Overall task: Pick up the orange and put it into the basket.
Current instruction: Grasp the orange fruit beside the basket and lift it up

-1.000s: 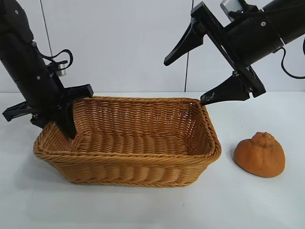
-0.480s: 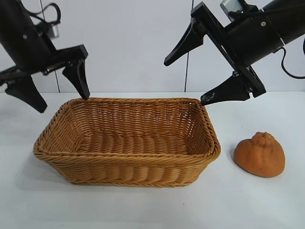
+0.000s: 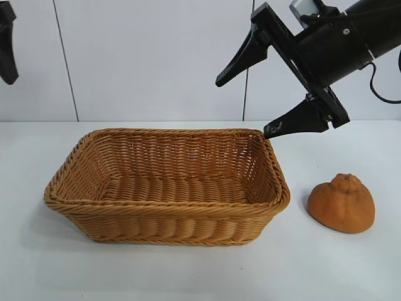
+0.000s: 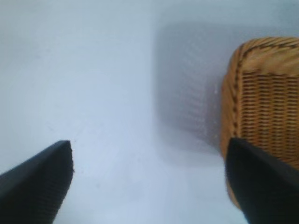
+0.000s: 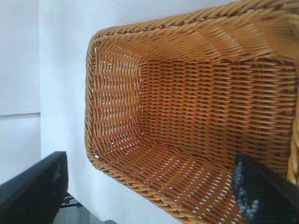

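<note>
The basket (image 3: 166, 185) sits in the middle of the white table (image 3: 351, 269). It has nothing in it. The orange (image 3: 341, 203) lies on the table at the lower right of the frame, near the basket's right end but not touching it.

The right gripper (image 3: 272, 103) hangs in the upper right of the frame, above the basket's right end. Its two black fingers are spread wide apart, and there is nothing between them. One fingertip points down near the basket's back right corner, but it does not touch the rim. In the right wrist view the same gripper (image 5: 154, 191) looks down into the basket (image 5: 187, 116).

The left gripper (image 4: 149, 182) is high up at the top left edge of the frame, and only one dark finger (image 3: 7, 44) shows there. In the left wrist view its fingers are wide apart and hold nothing. Below it are the table and one end of the basket (image 4: 261, 98).
</note>
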Tool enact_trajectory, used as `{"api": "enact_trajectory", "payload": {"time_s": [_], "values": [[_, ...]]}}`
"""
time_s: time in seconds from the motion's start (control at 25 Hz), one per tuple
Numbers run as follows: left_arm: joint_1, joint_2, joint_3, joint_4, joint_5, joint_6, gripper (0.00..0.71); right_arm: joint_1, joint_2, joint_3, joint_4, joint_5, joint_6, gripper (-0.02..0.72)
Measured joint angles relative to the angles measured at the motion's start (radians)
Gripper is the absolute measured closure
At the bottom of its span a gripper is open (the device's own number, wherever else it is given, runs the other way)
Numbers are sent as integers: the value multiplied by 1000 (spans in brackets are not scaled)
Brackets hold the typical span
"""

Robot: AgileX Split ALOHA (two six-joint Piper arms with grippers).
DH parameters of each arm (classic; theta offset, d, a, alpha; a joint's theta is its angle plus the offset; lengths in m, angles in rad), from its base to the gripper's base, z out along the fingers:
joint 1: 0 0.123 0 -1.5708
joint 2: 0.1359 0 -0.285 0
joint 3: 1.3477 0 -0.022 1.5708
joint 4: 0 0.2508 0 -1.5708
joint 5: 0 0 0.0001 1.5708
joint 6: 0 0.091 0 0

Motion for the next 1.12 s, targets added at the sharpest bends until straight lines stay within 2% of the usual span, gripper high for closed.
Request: {"api": "enact_trajectory", "payload": {"time_s": [0.16,0.4,0.56,0.8,1.0,1.12], "values": [[0,-112,0,44,90,6,77,0,0,0,0,1,0,52],[0,-358,69,46,101,6,77,0,0,0,0,1,0,52],[0,-562,219,48,106,14,77,0,0,0,0,5,0,52],[0,-882,530,59,113,18,77,0,0,0,0,16,0,52],[0,-1152,785,58,44,19,77,0,0,0,0,20,0,52],[0,-1288,879,54,3,19,77,0,0,-2,-2,30,0,52]]}}
